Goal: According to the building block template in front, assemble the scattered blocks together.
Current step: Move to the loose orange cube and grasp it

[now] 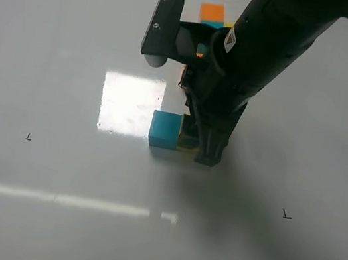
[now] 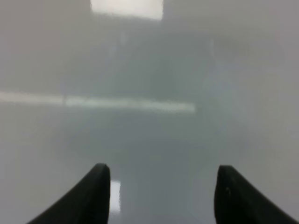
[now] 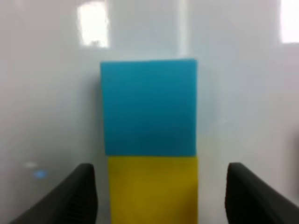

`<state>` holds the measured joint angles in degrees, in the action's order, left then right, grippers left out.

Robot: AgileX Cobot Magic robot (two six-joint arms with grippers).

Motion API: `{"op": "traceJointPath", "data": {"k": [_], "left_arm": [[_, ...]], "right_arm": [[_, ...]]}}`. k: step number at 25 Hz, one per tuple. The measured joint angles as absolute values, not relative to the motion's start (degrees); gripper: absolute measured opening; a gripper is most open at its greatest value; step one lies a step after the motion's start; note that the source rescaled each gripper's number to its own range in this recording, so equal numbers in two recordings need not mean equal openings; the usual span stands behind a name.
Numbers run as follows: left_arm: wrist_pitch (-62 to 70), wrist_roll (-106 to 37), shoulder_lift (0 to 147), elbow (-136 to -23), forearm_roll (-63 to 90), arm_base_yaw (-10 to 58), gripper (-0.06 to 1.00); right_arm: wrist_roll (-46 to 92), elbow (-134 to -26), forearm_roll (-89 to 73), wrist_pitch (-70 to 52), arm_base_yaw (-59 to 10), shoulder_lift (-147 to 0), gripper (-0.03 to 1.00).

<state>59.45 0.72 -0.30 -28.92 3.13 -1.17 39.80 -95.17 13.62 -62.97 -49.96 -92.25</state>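
Now, right end effector: released, jaws apart, one on each side of the yellow block, not touching it.
Yellow block: between the jaws, near the middle of the worktop.
Teal block: touching the yellow block, just past the jaw tips.
Building block template: by the worktop's far edge, well apart from the right end effector.
Left end effector: released, holding nothing.

A glossy, pale grey surface fills the exterior high view. A bright white, roughly square reflection of light lies near its middle. A thin pale streak of reflected light runs across nearer the camera. A small black left mark and a small black right mark sit well apart.
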Motion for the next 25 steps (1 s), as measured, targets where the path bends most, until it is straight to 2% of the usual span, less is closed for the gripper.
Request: {"op": "traceJointPath", "data": {"k": [5, 11, 15, 19, 25], "left_arm": [[59.4, 0.7, -0.3, -28.9, 3.1, -1.2, 0.24], [59.4, 0.7, -0.3, -28.9, 3.1, -1.2, 0.24], [59.4, 0.7, -0.3, -28.9, 3.1, -1.2, 0.24], [59.4, 0.7, -0.3, -28.9, 3.1, -1.2, 0.24], [59.4, 0.7, -0.3, -28.9, 3.1, -1.2, 0.24]], "right_arm": [[28.8, -101.1, 10.8, -64.1, -50.0, -92.3, 0.72], [-0.7, -109.6, 11.9, -61.2, -50.0, -92.3, 0.72], [-17.2, -112.2, 18.2, -59.5, -50.0, -93.2, 0.72], [-27.2, -112.3, 22.6, -59.5, -49.9, -96.0, 0.72], [-33.2, -113.3, 27.5, -61.7, -49.8, -101.0, 0.72]]}}
